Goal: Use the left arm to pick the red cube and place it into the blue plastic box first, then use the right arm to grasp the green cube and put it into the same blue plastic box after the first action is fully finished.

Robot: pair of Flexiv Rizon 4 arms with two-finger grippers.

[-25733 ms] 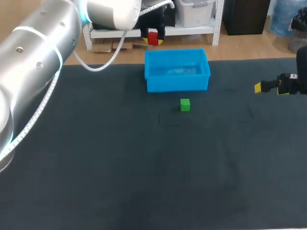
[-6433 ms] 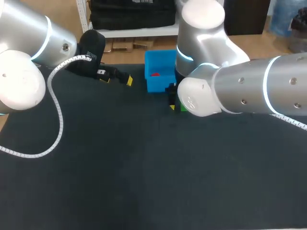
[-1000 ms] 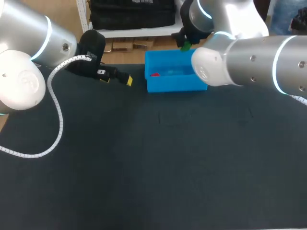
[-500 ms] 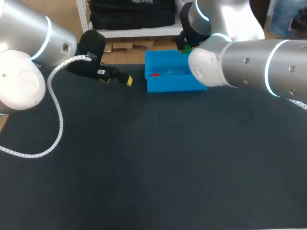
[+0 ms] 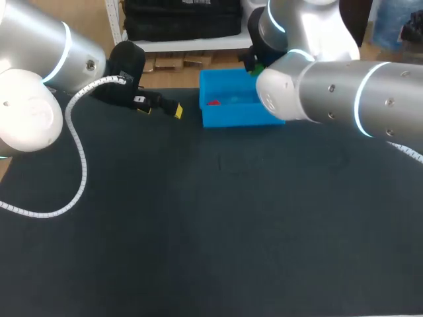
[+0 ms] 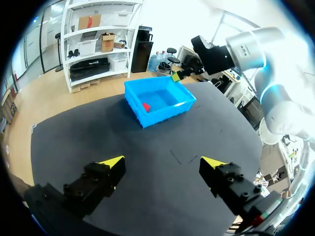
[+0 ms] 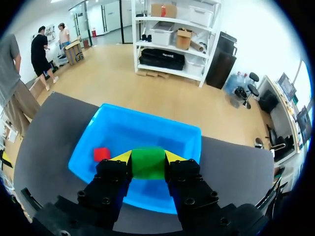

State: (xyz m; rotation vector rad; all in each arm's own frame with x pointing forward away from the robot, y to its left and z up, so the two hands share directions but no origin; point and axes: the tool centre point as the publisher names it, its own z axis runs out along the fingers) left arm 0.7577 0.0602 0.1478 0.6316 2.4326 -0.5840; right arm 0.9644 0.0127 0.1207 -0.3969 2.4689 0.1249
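The blue plastic box (image 5: pixel 228 116) stands at the table's far side, and the red cube (image 5: pixel 213 102) lies inside it near its left end. My right gripper (image 5: pixel 255 64) hangs above the box's far rim, shut on the green cube (image 5: pixel 257 67). In the right wrist view the green cube (image 7: pixel 147 163) sits clamped between the yellow tips, over the blue box (image 7: pixel 123 129), with the red cube (image 7: pixel 102 154) on the box floor below. My left gripper (image 5: pixel 160 108) rests open to the left of the box, holding nothing; its own view shows the box (image 6: pixel 165 112) ahead.
Dark mat covers the table (image 5: pixel 198 224). My right arm's thick forearm (image 5: pixel 330 92) crosses above the box's right end. A white cable (image 5: pixel 76 158) loops from my left arm over the table's left part.
My right arm has picked the green cube up from the table and carried it over the box. The left arm has moved and opened its gripper.
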